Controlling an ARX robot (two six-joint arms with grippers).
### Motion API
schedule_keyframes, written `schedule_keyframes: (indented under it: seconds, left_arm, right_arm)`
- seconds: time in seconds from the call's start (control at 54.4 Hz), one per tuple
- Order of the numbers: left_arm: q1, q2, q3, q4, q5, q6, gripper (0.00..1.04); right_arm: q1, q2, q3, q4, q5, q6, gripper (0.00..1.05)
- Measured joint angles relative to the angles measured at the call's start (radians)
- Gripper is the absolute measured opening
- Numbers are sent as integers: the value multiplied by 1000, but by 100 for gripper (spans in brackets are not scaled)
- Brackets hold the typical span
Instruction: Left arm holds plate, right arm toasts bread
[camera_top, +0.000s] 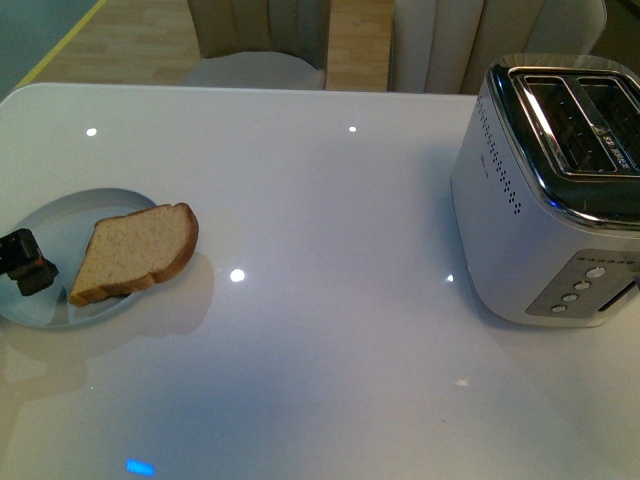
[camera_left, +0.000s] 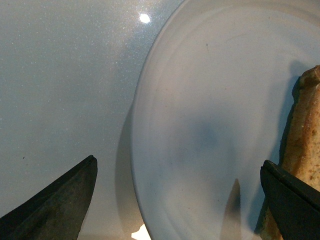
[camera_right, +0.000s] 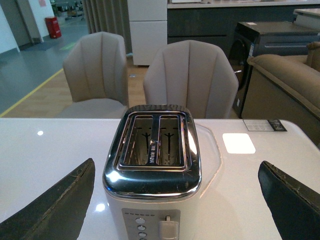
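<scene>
One plate (camera_top: 60, 222) sits on the white worktop (camera_top: 330, 190) at about 8 o'clock in your front view. One slice of bread (camera_top: 135, 252) lies on it. The slice rests on the plate's 3 o'clock half, with its rounded top pointing to 2 o'clock and overhanging the rim there. Its flat edge faces about 9 o'clock.

One toaster (camera_top: 530, 190) stands at 3 o'clock, well apart from the plate. It has two slots, both empty, and on its end face you can see four small round buttons and one lever.

Your left gripper (camera_left: 178, 162) is at the plate's 9 o'clock edge. Its jaws are spread wide and hold nothing. In the left wrist view one jaw hangs over bare worktop outside the rim and the other over the plate just beside the bread. You cannot tell from these views whether either jaw touches the plate.

Your right gripper (camera_right: 176, 164) does not show in the front view. In its wrist view the jaws are also spread wide and empty, with the toaster between them and apart from both. Two padded chairs (camera_right: 190, 75) stand beyond the worktop's far edge, at 12 o'clock from the toaster.
</scene>
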Motion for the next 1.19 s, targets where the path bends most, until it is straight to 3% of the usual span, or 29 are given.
schedule_keyframes:
  seconds: [0.11,0.349,0.57,0.956,1.194]
  left_arm:
    - [-6,8,15,-5,-11,-1,94]
    - [-25,27,43,-37,-38,-17,40]
    - [-31,32,51,-45,-29,-77,3]
    - [-7,-7,5,-36,28,-213,3]
    - [39,-170,-74,-51,63,-257,3]
  right_arm:
    - [0,0,0,0,0,0,96]
    - [0,0,0,0,0,0,96]
    - [0,0,0,0,0,0,96]
    - [0,0,0,0,0,0,96]
    - [0,0,0,0,0,0,96]
